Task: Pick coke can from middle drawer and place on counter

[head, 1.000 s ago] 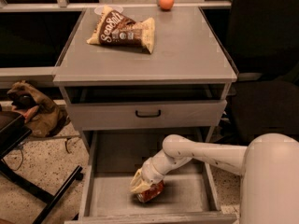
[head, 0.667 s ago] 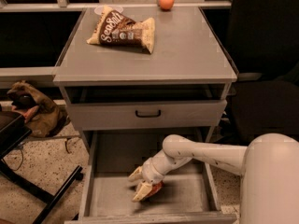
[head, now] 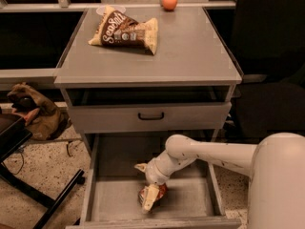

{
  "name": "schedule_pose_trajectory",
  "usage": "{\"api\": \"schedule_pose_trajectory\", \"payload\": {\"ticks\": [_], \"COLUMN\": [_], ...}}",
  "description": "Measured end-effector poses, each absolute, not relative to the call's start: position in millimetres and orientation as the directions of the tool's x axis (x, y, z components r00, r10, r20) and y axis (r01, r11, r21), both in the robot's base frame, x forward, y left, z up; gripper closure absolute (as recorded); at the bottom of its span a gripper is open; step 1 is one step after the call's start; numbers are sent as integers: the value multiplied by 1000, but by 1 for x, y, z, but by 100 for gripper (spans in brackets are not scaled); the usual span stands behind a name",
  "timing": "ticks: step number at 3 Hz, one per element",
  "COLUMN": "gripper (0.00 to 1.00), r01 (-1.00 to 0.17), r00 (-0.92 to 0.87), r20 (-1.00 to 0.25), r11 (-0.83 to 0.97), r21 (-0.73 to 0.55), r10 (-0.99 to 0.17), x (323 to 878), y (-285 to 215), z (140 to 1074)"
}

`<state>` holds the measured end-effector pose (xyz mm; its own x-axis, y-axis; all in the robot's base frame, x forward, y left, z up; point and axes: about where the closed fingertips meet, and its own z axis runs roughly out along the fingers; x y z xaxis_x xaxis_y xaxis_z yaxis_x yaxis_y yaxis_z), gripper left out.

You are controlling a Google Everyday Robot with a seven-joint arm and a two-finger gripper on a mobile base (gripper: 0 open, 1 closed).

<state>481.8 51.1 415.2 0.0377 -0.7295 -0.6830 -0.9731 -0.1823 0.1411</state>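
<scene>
Since the coke can lies on its side on the floor of the pulled-out middle drawer, I have the arm bent down from the right so the tool meets it from above. Its fingers stand spread apart, one lying across the can's front, the other raised toward the back; I judge nothing is clasped yet. A second ago they sat bunched over the can; now they have opened, and the can has barely shifted. Up on the bench rest a chip bag and an orange.
</scene>
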Motion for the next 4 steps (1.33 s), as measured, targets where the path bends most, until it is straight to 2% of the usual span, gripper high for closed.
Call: {"api": "schedule_pose_trajectory", "payload": {"ticks": [4], "gripper": [0], "r01": [-979], "r00": [163], "r20": [-551], "r11": [-205], "r21": [15], "r10": [-819], "x": [479], "y": [39], "z": [399]}}
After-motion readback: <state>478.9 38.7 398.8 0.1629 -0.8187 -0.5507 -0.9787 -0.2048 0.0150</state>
